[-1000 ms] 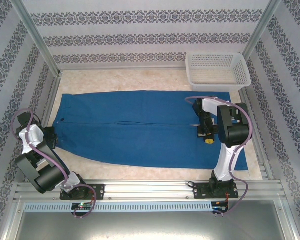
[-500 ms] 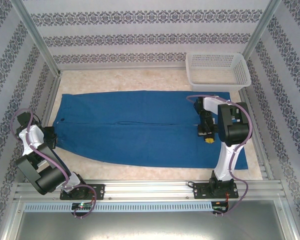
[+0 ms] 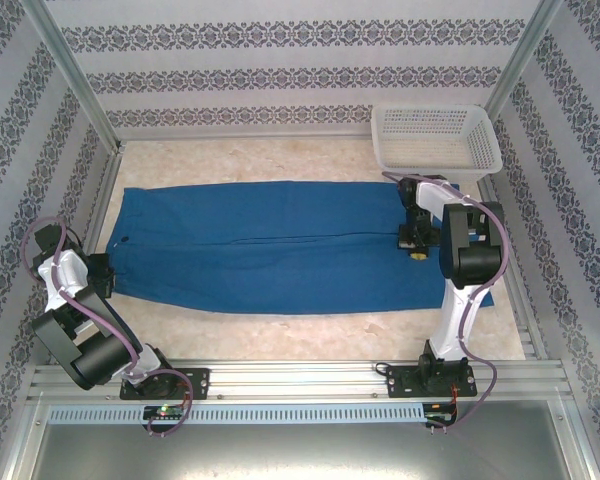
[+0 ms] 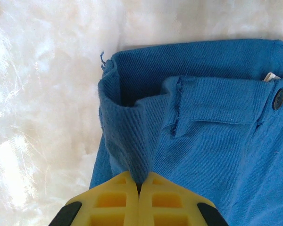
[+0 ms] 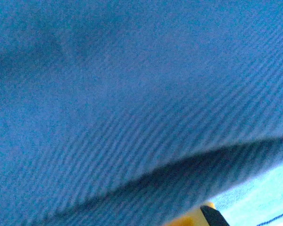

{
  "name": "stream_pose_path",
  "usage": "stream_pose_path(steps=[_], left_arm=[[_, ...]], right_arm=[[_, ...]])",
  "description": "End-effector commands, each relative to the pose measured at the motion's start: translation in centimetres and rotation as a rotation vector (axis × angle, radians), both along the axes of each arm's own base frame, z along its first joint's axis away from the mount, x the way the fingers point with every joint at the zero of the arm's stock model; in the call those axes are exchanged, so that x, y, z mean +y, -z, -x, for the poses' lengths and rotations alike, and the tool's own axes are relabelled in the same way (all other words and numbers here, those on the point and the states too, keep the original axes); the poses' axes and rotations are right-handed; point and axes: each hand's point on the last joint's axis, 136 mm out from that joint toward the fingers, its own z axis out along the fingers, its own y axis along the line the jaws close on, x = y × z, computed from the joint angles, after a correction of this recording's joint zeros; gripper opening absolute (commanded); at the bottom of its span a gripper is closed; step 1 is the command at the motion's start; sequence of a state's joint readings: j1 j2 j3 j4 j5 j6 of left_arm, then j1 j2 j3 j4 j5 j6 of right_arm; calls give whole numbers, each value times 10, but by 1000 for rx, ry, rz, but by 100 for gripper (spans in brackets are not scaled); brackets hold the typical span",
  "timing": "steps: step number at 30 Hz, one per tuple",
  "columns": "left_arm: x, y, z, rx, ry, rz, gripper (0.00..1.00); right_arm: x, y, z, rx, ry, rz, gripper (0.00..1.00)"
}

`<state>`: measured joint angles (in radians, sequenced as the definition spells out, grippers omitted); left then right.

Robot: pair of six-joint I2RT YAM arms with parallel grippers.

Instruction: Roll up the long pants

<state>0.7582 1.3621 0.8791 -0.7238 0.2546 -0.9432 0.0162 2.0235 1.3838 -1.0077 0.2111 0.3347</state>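
The left hand point(image 4: 139, 187), pressed together, pinches the waistband corner of the long pants point(image 3: 270, 260), which lie flat on the desk point(image 3: 280, 160), long axis running left to right, waist left, legs right. The right hand point(image 3: 417, 248) pinches cloth near the leg ends; a basket point(image 3: 436, 168) sits beyond.

At 9 o'clock your pants point(image 4: 212, 136) are matt blue cloth with a fine diagonal twill rib, coarser at the waistband. Their button point(image 4: 278, 99) looks dark and glossy. The left gripper point(image 4: 139, 184) is smooth, matt yellow plastic. Your table point(image 4: 37, 94) is pale, marbled and shiny. At 1 o'clock the basket point(image 3: 430, 168) is white plastic mesh. At 6 o'clock the rail point(image 3: 300, 378) is brushed metal.
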Motion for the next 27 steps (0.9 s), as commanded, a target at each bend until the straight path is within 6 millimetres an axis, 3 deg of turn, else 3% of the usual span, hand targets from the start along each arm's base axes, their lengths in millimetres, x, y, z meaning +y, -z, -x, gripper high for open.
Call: stream_pose_path(steps=[1, 7, 9, 12, 14, 17, 20, 23, 27], left_arm=[[2, -11, -2, -13, 11, -33, 0], [2, -11, -3, -16, 7, -33, 0], [2, -11, -4, -22, 3, -35, 0], [2, -8, -6, -32, -5, -28, 0], [2, -7, -8, -44, -12, -24, 0], [2, -4, -10, -55, -17, -16, 0], [2, -1, -13, -57, -11, -9, 0], [3, 1, -15, -57, -5, 1, 0], [4, 5, -20, -58, 4, 19, 0]], right_arm=[[-2, 1, -24, -73, -1, -10, 0], [4, -25, -12, -111, 27, -68, 2], [5, -40, -5, -141, 65, -112, 29], [6, -64, 9, -210, 166, -211, 82], [0, -81, 21, -270, 262, -258, 97], [-17, -96, 42, -359, 474, -330, 98], [-44, -98, 76, -422, 700, -333, 97], [-67, -89, 117, -443, 865, -265, 95], [-74, -69, 156, -456, 1059, -259, 93]])
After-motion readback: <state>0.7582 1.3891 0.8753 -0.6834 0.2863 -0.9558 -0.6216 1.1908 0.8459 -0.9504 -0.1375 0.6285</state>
